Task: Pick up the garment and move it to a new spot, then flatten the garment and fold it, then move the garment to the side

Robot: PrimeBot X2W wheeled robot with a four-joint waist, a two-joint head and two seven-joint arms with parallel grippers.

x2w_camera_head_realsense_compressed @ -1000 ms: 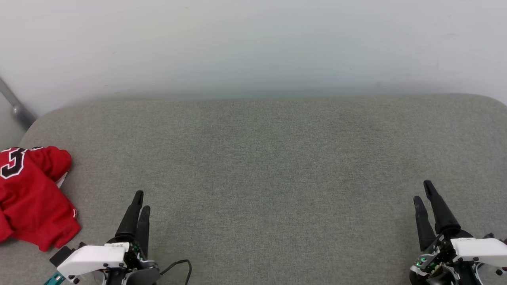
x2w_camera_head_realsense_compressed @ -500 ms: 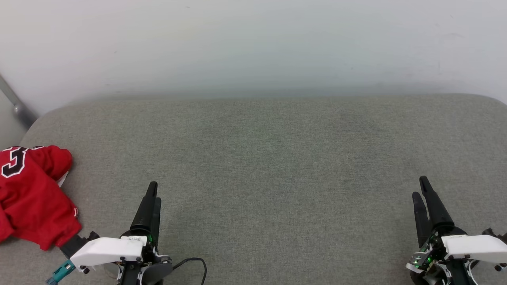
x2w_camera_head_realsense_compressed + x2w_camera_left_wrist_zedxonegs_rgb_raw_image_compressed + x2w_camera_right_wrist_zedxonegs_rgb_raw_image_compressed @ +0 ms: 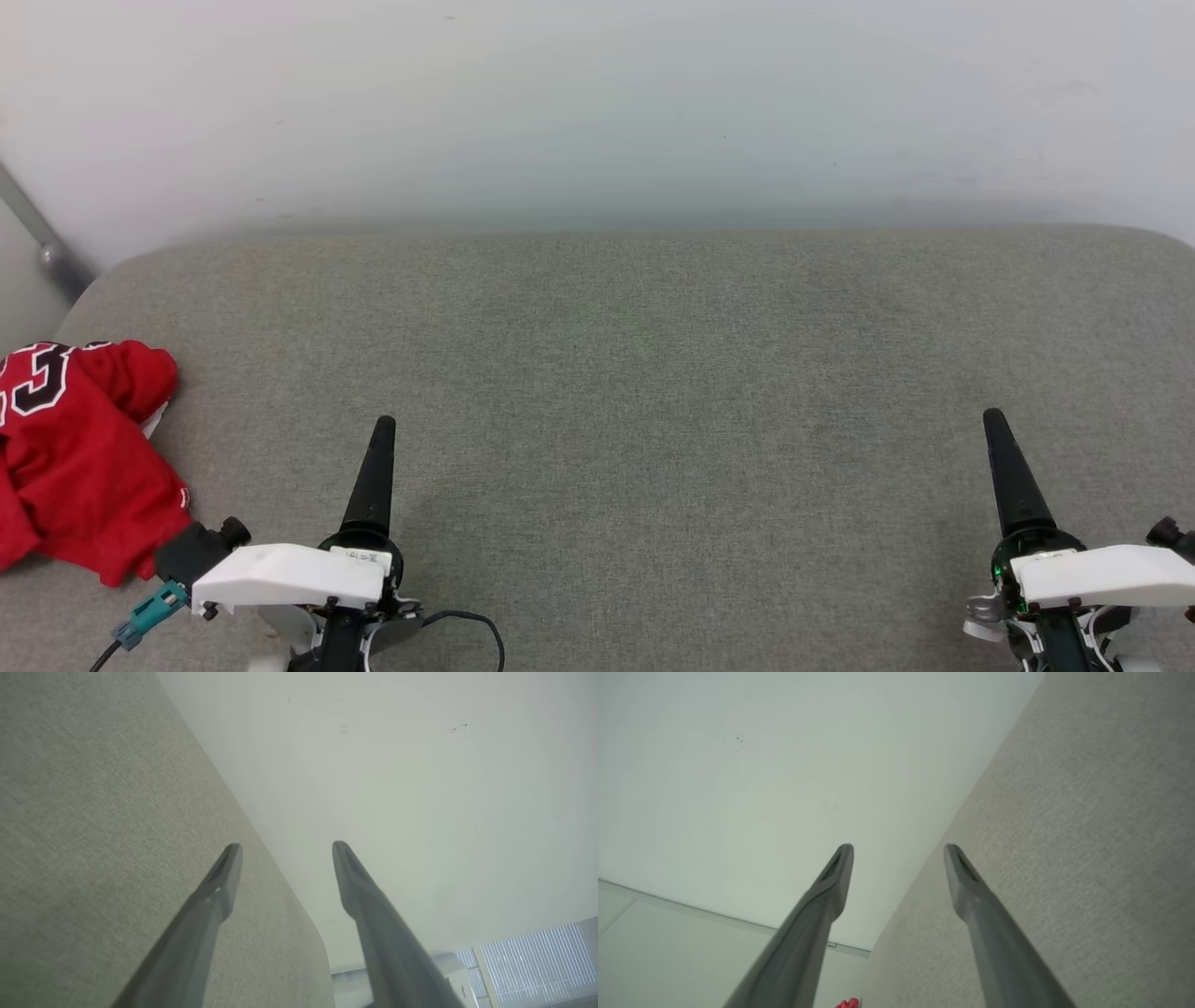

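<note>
The garment point(image 3: 79, 467), a red jersey with a black white-outlined number, lies crumpled at the left edge of the grey padded surface point(image 3: 653, 373). A scrap of its red also peeks into the right wrist view at the garment point(image 3: 848, 1004). My left gripper point(image 3: 382, 434) hovers well above the surface at the front left, a little right of the garment and apart from it. In the left wrist view the left gripper point(image 3: 287, 851) is open and holds nothing. My right gripper point(image 3: 992, 425) is at the front right; in its own view the right gripper point(image 3: 899, 851) is open and holds nothing too.
A pale wall point(image 3: 597, 112) rises right behind the surface's far edge. A grey metal bar point(image 3: 42, 247) leans at the far left corner. A ribbed grey panel point(image 3: 532, 961) shows past the surface's end. A black cable point(image 3: 467, 625) loops beside the left wrist.
The left gripper has opened wider, and both grippers have rolled so their fingers line up edge-on in the head view. The left gripper has moved right and forward, away from the garment. The garment has stayed put.
</note>
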